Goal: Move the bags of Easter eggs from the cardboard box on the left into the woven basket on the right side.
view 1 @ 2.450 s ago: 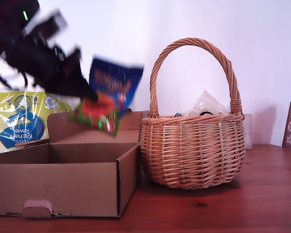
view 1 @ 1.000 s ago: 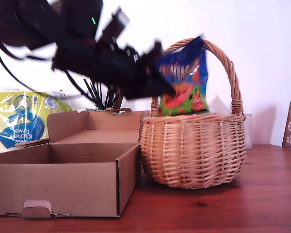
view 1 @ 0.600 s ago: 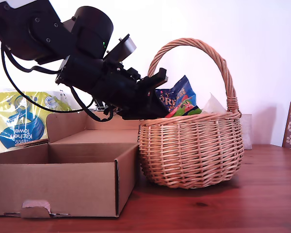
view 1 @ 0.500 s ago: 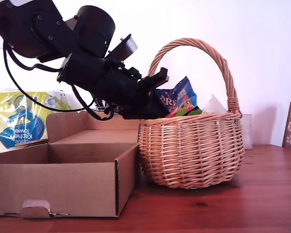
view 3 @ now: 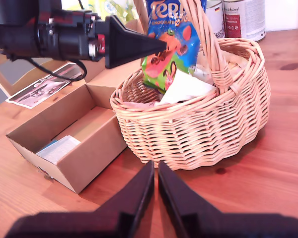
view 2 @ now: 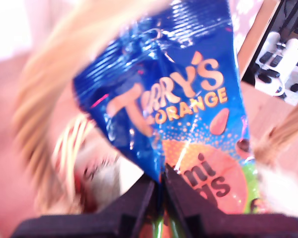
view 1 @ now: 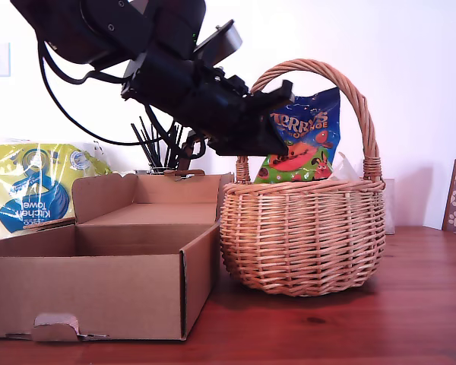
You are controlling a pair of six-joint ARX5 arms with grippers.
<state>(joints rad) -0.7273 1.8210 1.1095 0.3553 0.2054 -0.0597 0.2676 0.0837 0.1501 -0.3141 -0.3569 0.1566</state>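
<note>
Wooden tabletop, white wall behind. Terry's Orange mini eggs bag (view 1: 302,135) hangs upright under woven basket (view 1: 302,236) handle arch, lower edge just above rim, likely positioned for drop inside. Bag dark blue, orange lettering, green-orange base, crinkly. My first gripper (view 2: 161,191) pinches bag's edge, jaws nearly together. My second gripper (view 3: 156,191) jaws together, empty, low over table. Cardboard box (view 1: 99,289) beside basket.

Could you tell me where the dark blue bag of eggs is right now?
The dark blue bag hangs in my first gripper, under the handle of the woven basket.
</note>
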